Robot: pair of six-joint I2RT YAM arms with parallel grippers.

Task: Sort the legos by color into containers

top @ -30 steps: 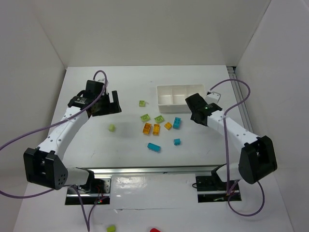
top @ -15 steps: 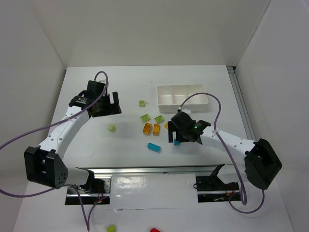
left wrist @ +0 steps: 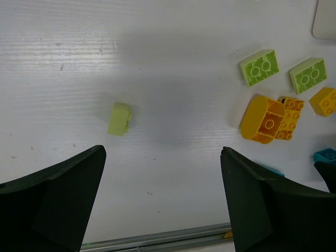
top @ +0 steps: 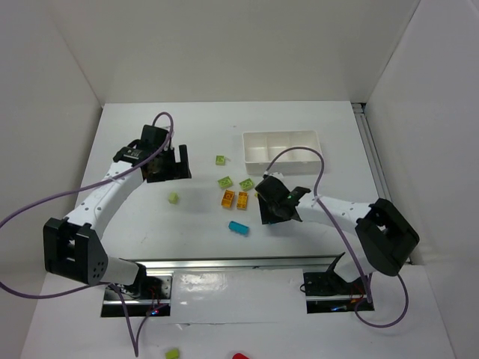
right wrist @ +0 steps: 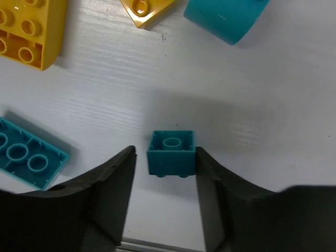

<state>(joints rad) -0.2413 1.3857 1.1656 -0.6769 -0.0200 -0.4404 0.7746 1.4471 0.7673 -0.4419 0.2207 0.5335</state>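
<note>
One small cyan brick (right wrist: 171,152) is what you should watch. It sits on the counter (right wrist: 252,105), low in the centre of the right wrist view, between the right jaws. They stand narrow around it. The finger at frame right (right wrist: 220,199) touches its side, while the finger at frame left (right wrist: 105,199) stands just off it, so nothing is gripped yet. That uneven contact is the likely trouble: if you close from here, the touching finger may shove or twist the brick before the other one meets it. A brick this small could then squirt out or end up pinched by a corner. The flat cyan brick (right wrist: 29,157) lies near the frame-left finger at lower left, and a sideways slide could knock it. A weak pinch could also drop the brick short of the white tray (top: 281,146), which lies well apart at upper right of centre in the top view. The right arm (top: 337,209) reaches from the lower right to mid-frame, its wrist bent down and hiding the brick. The left arm (top: 105,194) stretches to the upper left. The left jaws are wide and empty above the counter, with a lime piece (left wrist: 119,118) lying below between them.
</note>
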